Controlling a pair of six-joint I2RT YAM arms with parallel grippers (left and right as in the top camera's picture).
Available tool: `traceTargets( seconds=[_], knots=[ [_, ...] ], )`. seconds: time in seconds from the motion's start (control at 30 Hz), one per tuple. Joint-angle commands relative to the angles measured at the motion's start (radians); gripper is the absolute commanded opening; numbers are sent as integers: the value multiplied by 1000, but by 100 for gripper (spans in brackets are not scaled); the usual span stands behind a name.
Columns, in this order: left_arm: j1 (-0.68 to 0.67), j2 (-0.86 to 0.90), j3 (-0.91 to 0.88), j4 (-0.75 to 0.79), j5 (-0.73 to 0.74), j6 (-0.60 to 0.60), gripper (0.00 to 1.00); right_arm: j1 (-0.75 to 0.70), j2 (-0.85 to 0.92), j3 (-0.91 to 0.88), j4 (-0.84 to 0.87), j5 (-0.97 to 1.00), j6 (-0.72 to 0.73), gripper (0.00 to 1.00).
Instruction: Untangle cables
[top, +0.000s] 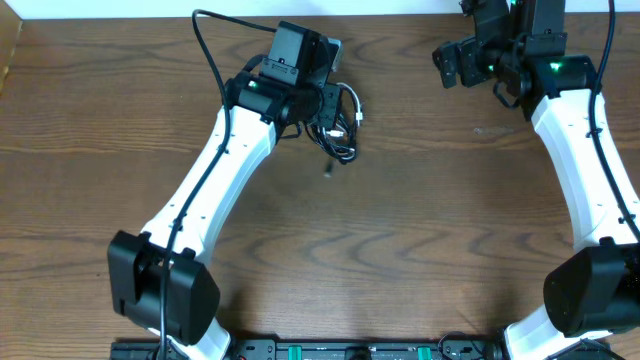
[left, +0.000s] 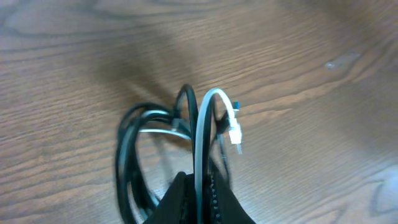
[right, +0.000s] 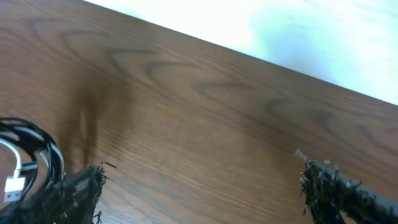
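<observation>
The cables (top: 343, 118) hang in a tangled bundle above the table's far middle. In the left wrist view a white cable (left: 202, 134) arches up from between my fingers, its white plug end (left: 236, 132) hanging to the right. Black cable loops (left: 127, 163) curl to the left and behind it. My left gripper (left: 200, 182) is shut on the white cable, directly over the bundle (top: 325, 104). My right gripper (top: 452, 64) hovers at the far right, apart from the bundle, wide open (right: 202, 180) with nothing between its fingers. The bundle's edge (right: 30, 155) shows at the right wrist view's lower left.
The wooden table (top: 420, 230) spreads below both arms. Its far edge (right: 249, 53) meets a pale wall just beyond the right gripper. A thick black arm wire (top: 207, 50) loops above the left arm. The arm bases (top: 160, 290) stand at the near edge.
</observation>
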Motion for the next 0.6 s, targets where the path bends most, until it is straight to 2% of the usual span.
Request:
traceTargets(
  seconds=[0.0,0.23,0.57],
  knots=[
    [-2,-81,63,-2,28,10,7,-1,-25,-4,-2,-105,2,99],
    [-4,-169,75,0,62,10,7,3,-17,-9,16,-172,77,99],
    [-4,-231,76,0,62,10,8,60,-9,-47,45,-336,39,99]
  ],
)
